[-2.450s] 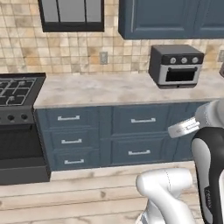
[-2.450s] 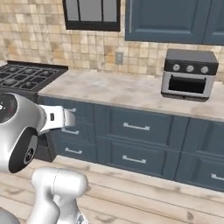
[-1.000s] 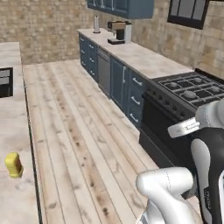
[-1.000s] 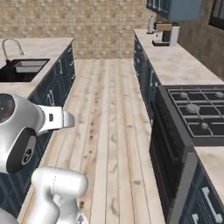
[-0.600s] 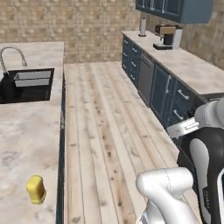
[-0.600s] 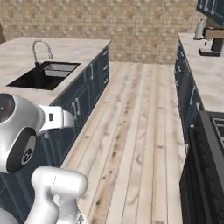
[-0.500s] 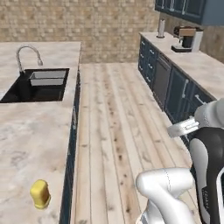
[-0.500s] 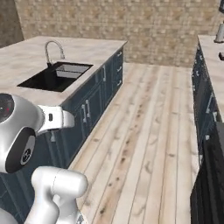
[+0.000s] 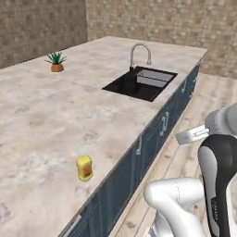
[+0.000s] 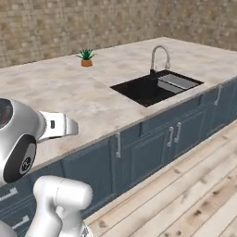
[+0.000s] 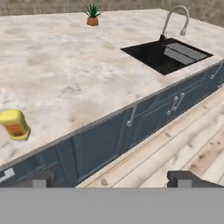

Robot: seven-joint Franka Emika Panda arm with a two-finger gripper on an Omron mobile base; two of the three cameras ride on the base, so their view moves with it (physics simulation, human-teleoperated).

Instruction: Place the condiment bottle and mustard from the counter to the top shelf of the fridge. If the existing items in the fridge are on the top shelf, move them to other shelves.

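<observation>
The mustard [image 9: 84, 167] stands upright on the bench [image 9: 55, 115], close to its near edge and well apart from everything else on it. That position carries the main risk: if the fingers come in a little low or off-centre, I judge they could tip the squat bottle or push it toward the edge above the dark drawers, and from there to the wooden floor [image 10: 185, 194]. A second risk is reach. The arm is folded close over the base and stands off the bench, so the bottle, well off to the left in the hand view, would need a long sideways swing; a hasty one might clip the bench edge. The condiment bottle and the fridge cannot be placed from these pictures, so a pick begun now deals with one of the two items only, and the top shelf's contents are unknown. The sink [image 9: 140, 84] with its curved tap [image 9: 140, 52] lies further along the bench, and a small potted plant [image 9: 56, 62] sits far back; neither seems in the way. As for the pose, the gripper [image 11: 113, 179] looks level across the bench front, its fingers [image 11: 186, 178] spread wide and holding nothing, aimed more at the drawer fronts than at the mustard.
</observation>
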